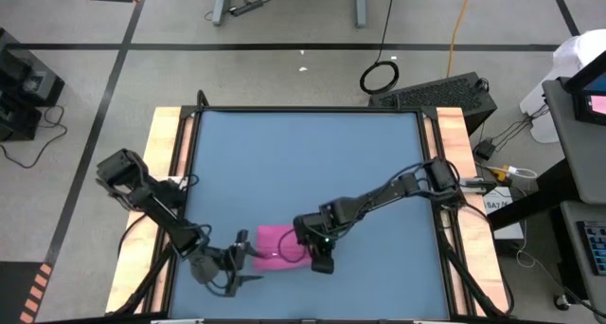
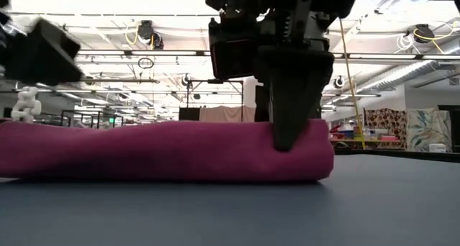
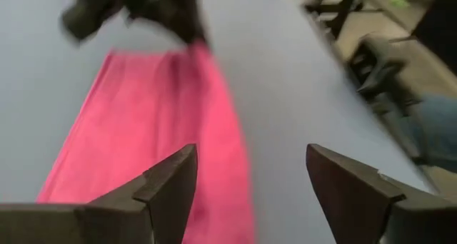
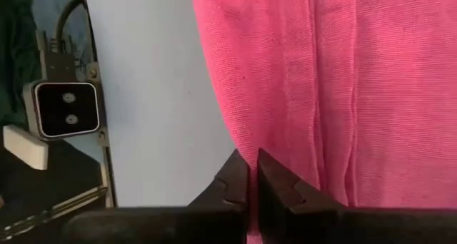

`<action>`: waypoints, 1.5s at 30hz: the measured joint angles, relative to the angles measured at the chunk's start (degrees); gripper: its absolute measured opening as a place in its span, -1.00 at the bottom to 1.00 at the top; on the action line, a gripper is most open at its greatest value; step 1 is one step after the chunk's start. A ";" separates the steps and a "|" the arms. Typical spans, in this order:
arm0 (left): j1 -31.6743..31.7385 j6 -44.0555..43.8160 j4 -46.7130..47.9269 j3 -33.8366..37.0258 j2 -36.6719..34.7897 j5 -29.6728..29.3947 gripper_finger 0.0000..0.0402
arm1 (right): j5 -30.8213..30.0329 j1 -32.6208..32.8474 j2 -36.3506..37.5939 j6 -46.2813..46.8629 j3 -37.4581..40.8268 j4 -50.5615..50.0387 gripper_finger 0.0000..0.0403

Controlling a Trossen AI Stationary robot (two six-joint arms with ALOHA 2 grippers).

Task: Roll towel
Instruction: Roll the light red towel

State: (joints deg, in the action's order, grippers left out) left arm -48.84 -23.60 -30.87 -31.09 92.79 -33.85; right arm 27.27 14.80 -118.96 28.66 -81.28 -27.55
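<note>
Towel (image 1: pixel 276 244) partly rolled, lying near the 6 o'clock edge of the blue counter (image 1: pixel 312 163).
In the low view the magenta cloth forms a long, low bundle, folded over but not yet a tight roll. The right gripper (image 4: pixel 252 174) has its jaws clenched on a fold at the towel's 3 o'clock end; the left gripper (image 3: pixel 250 180), jaws released, sits just off its 9 o'clock end. Judged remaining: further turns to tighten the roll.

No text, label, brand, number or sign can be read in these views except lettering on the white box right of the table.
</note>
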 joint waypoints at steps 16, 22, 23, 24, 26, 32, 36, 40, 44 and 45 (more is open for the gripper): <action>-2.40 7.62 -5.84 -0.80 10.21 -8.20 0.33 | 5.73 -4.58 0.00 1.78 0.00 0.37 -0.99; -1.57 7.44 -5.75 -1.07 13.01 -9.26 0.33 | 5.90 -4.84 0.00 2.13 0.00 0.39 -0.99; -1.46 7.44 -5.75 -1.07 13.05 -9.24 0.32 | 5.90 -4.84 0.00 2.15 0.00 0.39 -0.99; -1.42 7.42 -5.84 -1.07 13.03 -9.24 0.29 | 5.92 -4.84 0.00 2.15 0.00 0.39 -0.99; -1.13 7.40 -5.95 -1.09 13.02 -9.24 0.22 | 5.92 -4.84 0.00 2.12 0.00 0.39 -0.99; 0.85 1.35 -4.29 -1.09 13.01 -8.34 -0.19 | 5.68 -4.84 0.00 2.11 0.00 0.37 -0.99; 1.87 -5.20 -3.42 -1.09 13.00 -5.96 -0.66 | 3.97 -4.40 0.00 2.04 0.00 0.35 -0.96; 2.85 -13.71 -2.93 -0.54 12.09 -1.92 -0.93 | 0.85 -3.19 0.25 1.39 0.02 0.27 -0.90; 3.37 -19.08 -4.04 0.71 9.83 2.25 -0.91 | -5.24 -0.91 2.36 -2.02 0.02 0.11 -0.75; 3.43 -19.81 -5.19 1.37 9.36 3.00 -0.92 | -7.49 -0.14 3.21 -3.07 0.02 -0.27 -0.70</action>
State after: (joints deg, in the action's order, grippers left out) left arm -45.41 -43.41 -36.07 -29.72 102.15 -30.86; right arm 19.78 14.65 -115.75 25.59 -81.25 -27.82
